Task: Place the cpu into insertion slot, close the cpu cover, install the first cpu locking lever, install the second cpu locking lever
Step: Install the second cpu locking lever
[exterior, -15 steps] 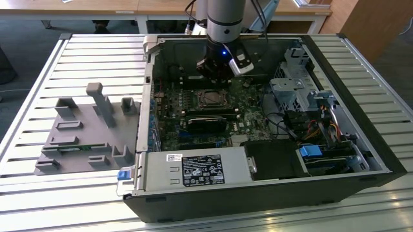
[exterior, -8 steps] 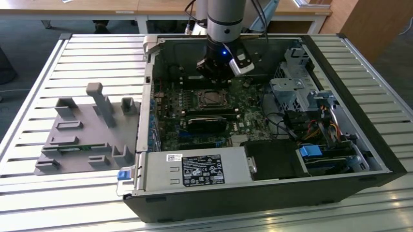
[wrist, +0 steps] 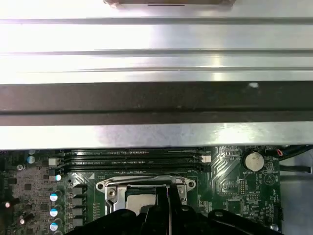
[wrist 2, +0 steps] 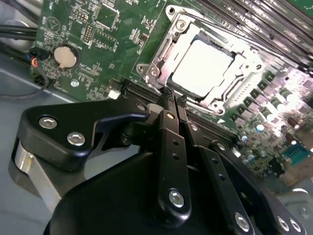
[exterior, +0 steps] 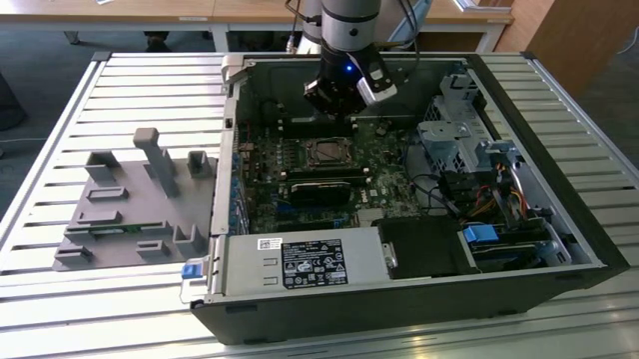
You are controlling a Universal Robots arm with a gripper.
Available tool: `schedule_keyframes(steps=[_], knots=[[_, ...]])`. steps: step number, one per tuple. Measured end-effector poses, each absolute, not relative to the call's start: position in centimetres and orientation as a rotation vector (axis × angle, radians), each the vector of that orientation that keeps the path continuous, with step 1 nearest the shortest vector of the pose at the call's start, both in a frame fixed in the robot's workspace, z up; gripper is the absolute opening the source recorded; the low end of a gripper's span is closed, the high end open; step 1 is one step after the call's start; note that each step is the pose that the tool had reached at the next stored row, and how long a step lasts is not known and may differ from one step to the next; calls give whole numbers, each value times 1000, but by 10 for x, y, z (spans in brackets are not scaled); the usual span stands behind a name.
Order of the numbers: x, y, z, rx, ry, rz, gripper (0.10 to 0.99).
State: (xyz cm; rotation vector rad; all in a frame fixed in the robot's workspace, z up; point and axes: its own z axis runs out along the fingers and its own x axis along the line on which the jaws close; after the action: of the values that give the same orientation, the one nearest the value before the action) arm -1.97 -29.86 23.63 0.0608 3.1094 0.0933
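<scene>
Surface (exterior: 80,299): a slatted silver top; it carries an open computer case and, toward the exterior view's left, a grey fixture block.
Computer case (exterior: 589,224): it lies on its side with the panel off, so the green motherboard (exterior: 394,191) faces up.
Fixture block (exterior: 130,202): grey, with upright posts and shallow pockets, just beside the case wall.
Power supply (exterior: 299,263): a grey box with a white label, at the near edge of the case in the exterior view.
My arm (exterior: 349,22): it comes down from above into the far half of the case.
My end effector (wrist 2: 171,98): the two fingers are nearly closed with a small gap, and something thin is most likely between them. The tips hang just beside the socket's edge, over a long black connector strip.
Insertion slot (wrist 2: 168,41): a square socket with a silvery rim near the middle of the board, next to the memory slots (wrist: 132,159).
Cpu cover (wrist 2: 239,73): the silvery frame looks to lie down over the socket.
Cpu (wrist 2: 200,66): its pale metal face shows through the frame's window, seated in the slot.
Coin cell (wrist 2: 66,56): a round battery on the board, well apart from the socket.
</scene>
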Motion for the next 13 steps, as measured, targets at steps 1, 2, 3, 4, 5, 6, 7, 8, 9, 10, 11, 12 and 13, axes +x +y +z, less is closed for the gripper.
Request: schedule_keyframes(steps=[1,2,3,4,5,6,7,8,9,10,11,12,13], knots=[[-20,-299,237,61,3109,93,153],[-20,-299,237,60,3109,94,153],[-20,-300,237,61,3109,94,153],[-20,-301,237,61,3109,93,153],[-20,-302,237,61,3109,94,153],[-20,-303,237,61,3109,93,153],[-20,-304,237,61,3109,93,153],[-20,-306,237,61,3109,94,153],[-20,-308,237,61,3109,93,153],[-20,-310,237,61,3109,93,153],[-20,-313,237,61,3109,94,153],[-20,-316,237,61,3109,94,153],[-20,-318,237,61,3109,93,153]])
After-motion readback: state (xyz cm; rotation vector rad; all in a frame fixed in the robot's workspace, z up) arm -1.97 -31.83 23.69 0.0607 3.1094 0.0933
